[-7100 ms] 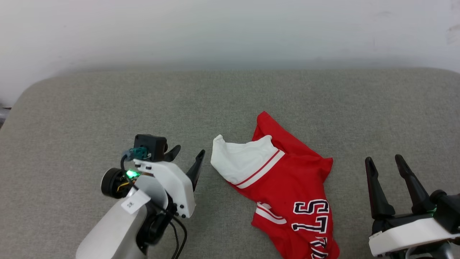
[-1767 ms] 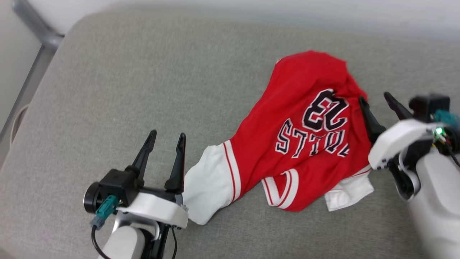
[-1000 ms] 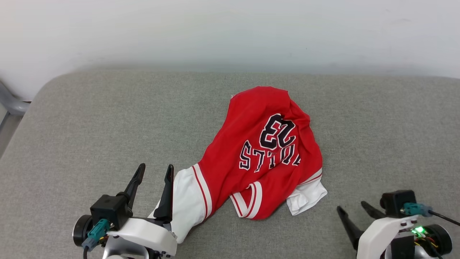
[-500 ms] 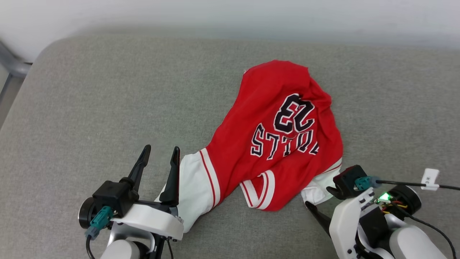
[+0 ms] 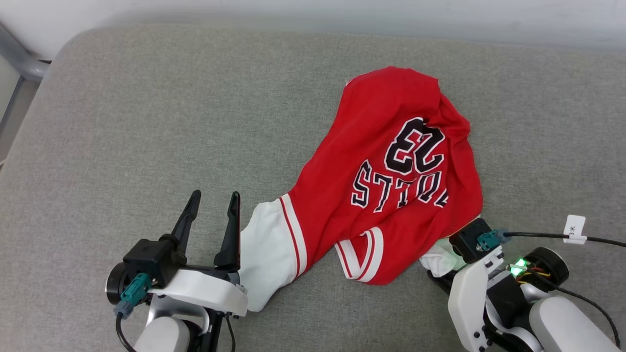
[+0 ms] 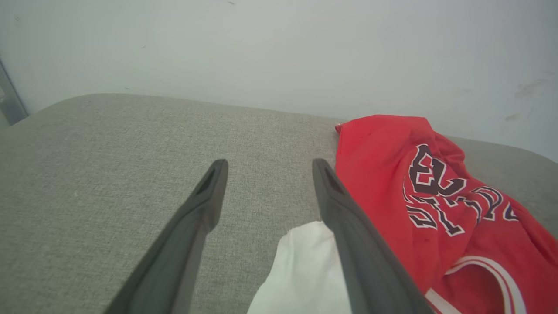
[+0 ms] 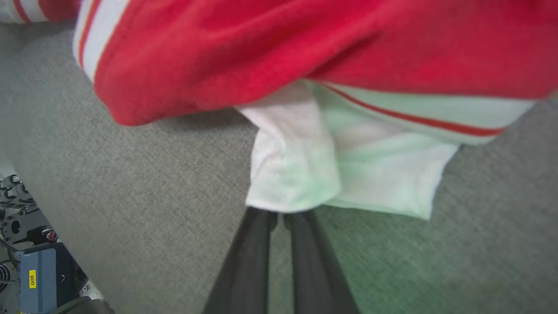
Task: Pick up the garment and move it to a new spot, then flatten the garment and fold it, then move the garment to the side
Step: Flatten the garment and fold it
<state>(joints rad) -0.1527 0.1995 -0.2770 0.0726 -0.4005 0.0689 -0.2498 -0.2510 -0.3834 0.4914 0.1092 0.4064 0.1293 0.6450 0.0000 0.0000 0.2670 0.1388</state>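
Noted the garment (image 5: 381, 146): a bright red jersey, crumpled rather than flat, on the grey cushion (image 5: 146, 122) right of centre. Black, white-outlined lettering and the 23 faced up, upside down from my side. The red bulk humped toward the far right. One white panel with a red stripe trailed near-left. A smaller white panel stuck out near-right, its near edge pinched by my right gripper (image 7: 279, 216).

Counter (image 5: 146, 112): grey woven fabric, rounded far-left corner.
Wall (image 6: 279, 52): pale, beyond the far edge.
Metal bar (image 5: 23, 68): grey, far left.
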